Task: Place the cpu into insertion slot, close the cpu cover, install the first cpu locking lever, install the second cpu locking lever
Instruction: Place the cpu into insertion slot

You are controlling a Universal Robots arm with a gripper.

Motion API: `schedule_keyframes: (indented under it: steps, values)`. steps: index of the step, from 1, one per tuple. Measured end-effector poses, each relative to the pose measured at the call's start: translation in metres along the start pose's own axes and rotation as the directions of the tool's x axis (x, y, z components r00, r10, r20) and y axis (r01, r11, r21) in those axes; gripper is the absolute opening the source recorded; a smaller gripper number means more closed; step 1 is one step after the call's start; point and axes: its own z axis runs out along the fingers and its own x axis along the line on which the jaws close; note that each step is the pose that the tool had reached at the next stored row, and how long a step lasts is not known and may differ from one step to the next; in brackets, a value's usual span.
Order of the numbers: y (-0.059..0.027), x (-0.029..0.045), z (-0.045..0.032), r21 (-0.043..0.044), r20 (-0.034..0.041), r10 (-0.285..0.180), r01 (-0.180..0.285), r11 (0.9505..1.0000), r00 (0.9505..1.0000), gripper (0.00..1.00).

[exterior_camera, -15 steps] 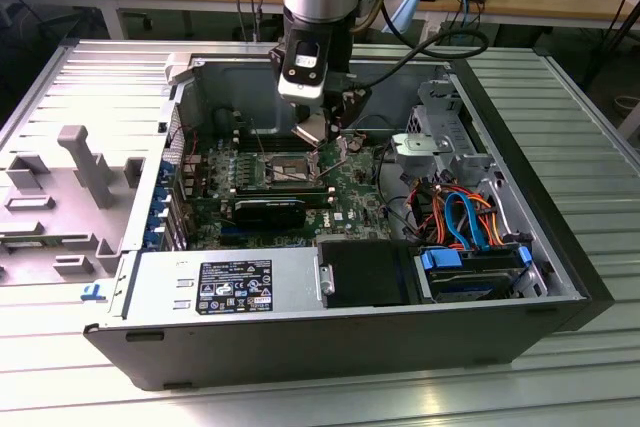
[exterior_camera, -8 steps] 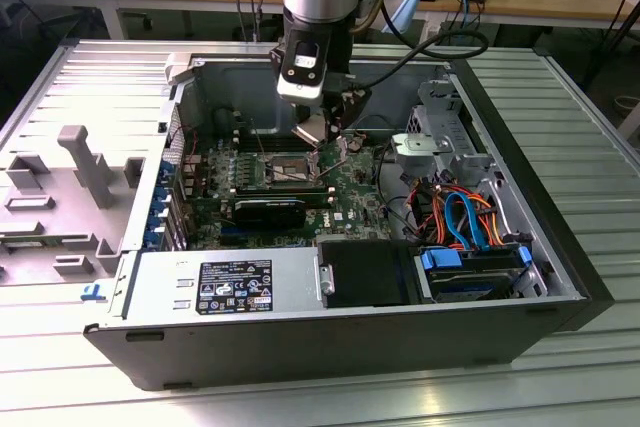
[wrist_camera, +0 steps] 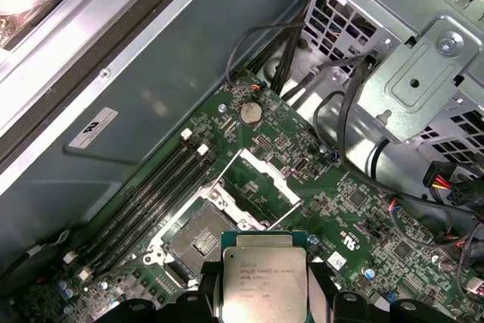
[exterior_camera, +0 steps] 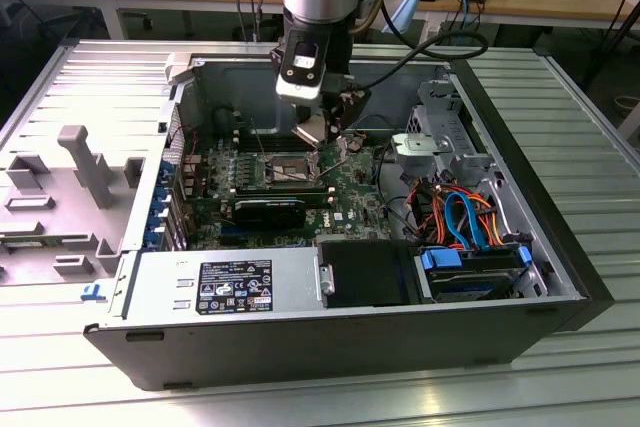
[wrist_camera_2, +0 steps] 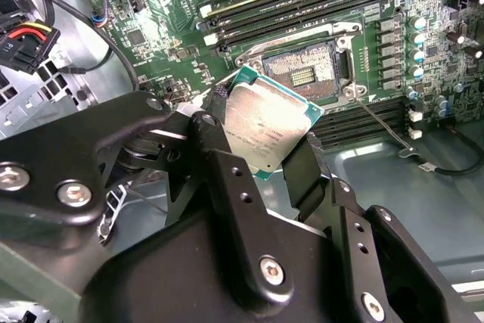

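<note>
Contact is made only at two opposite edges of the cpu [wrist_camera_2: 268,130], on which the gripper [wrist_camera_2: 265,141] is closed (likely so its underside is spared); the chip is held in the air just short of the insertion slot [wrist_camera_2: 302,69]; the cpu cover [wrist_camera: 270,177] is swung up, so the socket is left open.

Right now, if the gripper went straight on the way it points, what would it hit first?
Probably the open insertion slot, just beyond the cpu that the gripper holds, though depth is hard to judge.
</note>
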Motion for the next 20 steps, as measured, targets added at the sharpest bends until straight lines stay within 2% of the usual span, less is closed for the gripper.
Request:
schedule_keyframes:
  steps: [20]
  values:
    - [-0.0001,0.0000,0.0014,-0.0005,0.0021,0.023,-0.023,0.9997,0.9997,0.54]
